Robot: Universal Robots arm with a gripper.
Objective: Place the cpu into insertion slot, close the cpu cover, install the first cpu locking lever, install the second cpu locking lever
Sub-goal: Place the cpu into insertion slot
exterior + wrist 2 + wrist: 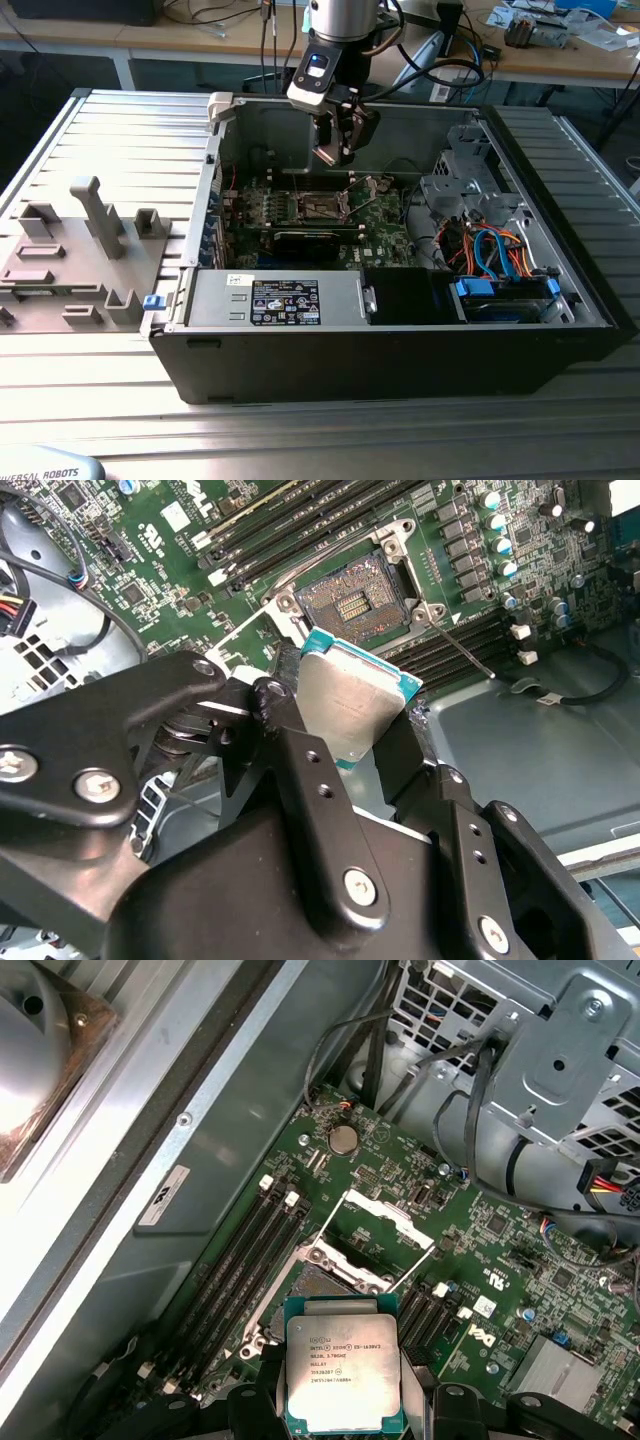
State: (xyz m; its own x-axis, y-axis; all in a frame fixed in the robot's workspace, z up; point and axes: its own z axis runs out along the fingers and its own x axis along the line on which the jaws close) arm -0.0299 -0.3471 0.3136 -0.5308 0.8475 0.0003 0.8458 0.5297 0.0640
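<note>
silver cpu (345,1372) in hand (350,715) above insertion slot (350,600)

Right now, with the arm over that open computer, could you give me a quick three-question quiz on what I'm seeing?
1. True or false: the cpu already sits in the insertion slot.
2. What does the pincer grip? A) a cable B) the cpu C) a screw
3. Fill in: the cpu cover stands ___ (open or shut).
Key: 1 false, the insertion slot is bare; 2 B; 3 open.
</note>
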